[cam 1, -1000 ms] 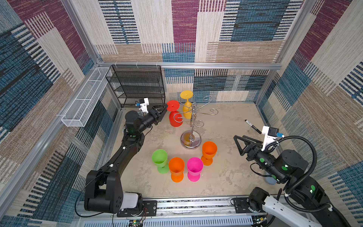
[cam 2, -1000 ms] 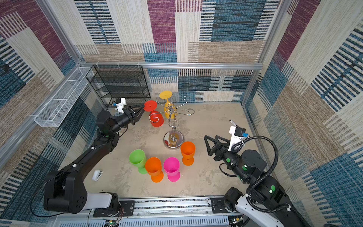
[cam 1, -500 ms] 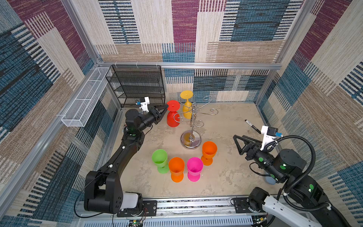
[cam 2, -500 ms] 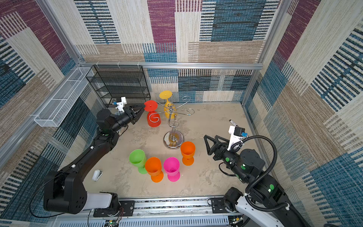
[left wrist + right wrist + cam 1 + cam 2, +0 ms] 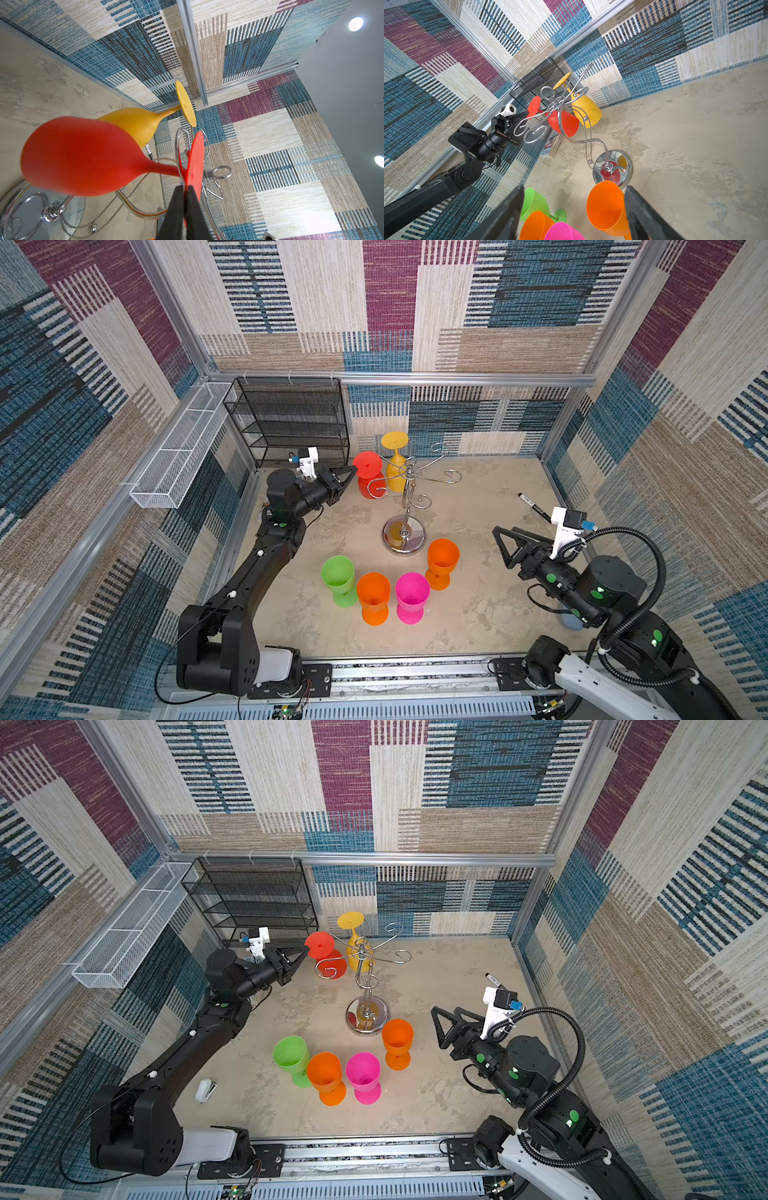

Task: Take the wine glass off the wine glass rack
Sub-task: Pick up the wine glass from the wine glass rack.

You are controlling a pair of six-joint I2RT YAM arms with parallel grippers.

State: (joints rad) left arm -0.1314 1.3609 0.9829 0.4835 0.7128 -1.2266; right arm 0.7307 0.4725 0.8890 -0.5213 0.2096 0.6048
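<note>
Inverted red wine glass (image 5: pixel 83 155) on the wine glass rack (image 5: pixel 405 536), its foot clamped in the left hand (image 5: pixel 185 188), right hand (image 5: pixel 500 547) apart, near an orange glass (image 5: pixel 443 561).

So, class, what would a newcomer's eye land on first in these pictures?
The red wine glass hanging upside down from the chrome rack toward the back of the table, its foot pinched by the left gripper. Next, four bright glasses standing upright in front of the rack.
</note>
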